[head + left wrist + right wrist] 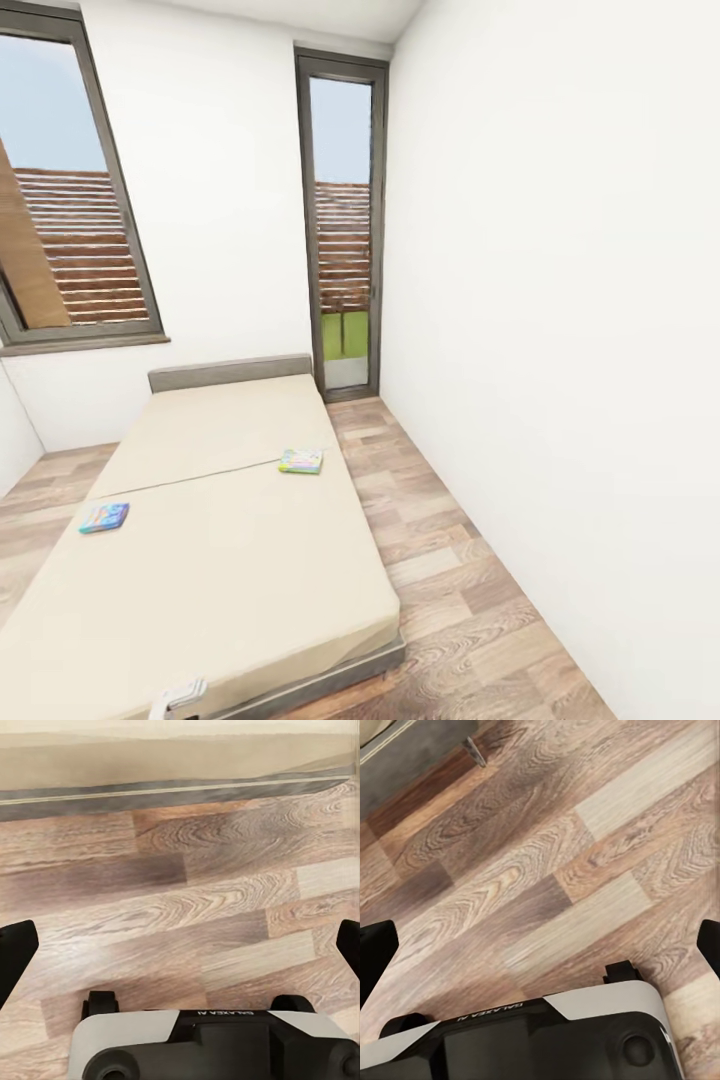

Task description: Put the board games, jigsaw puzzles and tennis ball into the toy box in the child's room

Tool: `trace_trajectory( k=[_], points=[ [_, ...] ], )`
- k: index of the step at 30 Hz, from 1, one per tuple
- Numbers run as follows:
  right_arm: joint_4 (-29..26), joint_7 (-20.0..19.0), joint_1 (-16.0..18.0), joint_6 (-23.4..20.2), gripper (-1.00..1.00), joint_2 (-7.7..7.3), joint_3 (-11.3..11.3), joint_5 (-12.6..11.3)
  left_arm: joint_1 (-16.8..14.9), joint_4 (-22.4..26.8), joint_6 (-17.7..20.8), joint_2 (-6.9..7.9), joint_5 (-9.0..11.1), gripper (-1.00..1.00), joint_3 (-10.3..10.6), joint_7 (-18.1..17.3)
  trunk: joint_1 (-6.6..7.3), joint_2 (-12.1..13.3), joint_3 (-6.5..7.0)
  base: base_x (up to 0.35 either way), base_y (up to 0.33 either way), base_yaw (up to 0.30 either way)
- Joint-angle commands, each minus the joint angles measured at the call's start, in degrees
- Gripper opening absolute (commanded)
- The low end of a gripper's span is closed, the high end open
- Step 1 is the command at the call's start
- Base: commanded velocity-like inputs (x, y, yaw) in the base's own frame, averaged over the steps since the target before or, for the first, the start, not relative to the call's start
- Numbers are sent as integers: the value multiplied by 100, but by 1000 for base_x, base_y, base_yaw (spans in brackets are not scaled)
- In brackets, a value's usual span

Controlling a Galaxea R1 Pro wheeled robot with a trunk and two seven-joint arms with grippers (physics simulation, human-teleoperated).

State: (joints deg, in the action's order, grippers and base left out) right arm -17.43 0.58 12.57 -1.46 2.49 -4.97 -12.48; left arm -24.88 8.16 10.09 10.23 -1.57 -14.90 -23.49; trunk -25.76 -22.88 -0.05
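Bed (230, 560), two board games (301, 461) atop.

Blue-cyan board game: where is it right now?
In the head view the blue-cyan board game lies flat on the bed near its left edge, nearer than the green-edged board game by the right edge.

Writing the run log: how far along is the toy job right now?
Nothing looks done. Two board games lie on the bed: the blue one near its left edge, the green-edged one near its right edge. Nothing in hand: the left gripper and right gripper are open over the wood floor. Both pickups remain.
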Motion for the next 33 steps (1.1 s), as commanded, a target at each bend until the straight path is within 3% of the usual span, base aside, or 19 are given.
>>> trace_trajectory(
  k=[1,11,18,33],
  points=[
    [-9,7,0,-15,100,5,-31,-20,1,11,51,-5,-17,100,-48,-26,-2,-4,-4,0,0,-97],
    [-15,21,0,-12,100,7,-28,-10,27,11,-190,-25,-11,100,-48,-19,-2,-4,-12,0,0,2],
    [-15,21,0,-12,100,14,-25,-9,57,11,-295,-138,-16,100,-48,-24,-2,-4,-12,0,0,255],
    [-15,13,0,-12,100,10,-24,-17,62,11,-288,-159,-19,100,-66,-8,-2,-4,-12,0,0,289]
  ],
)
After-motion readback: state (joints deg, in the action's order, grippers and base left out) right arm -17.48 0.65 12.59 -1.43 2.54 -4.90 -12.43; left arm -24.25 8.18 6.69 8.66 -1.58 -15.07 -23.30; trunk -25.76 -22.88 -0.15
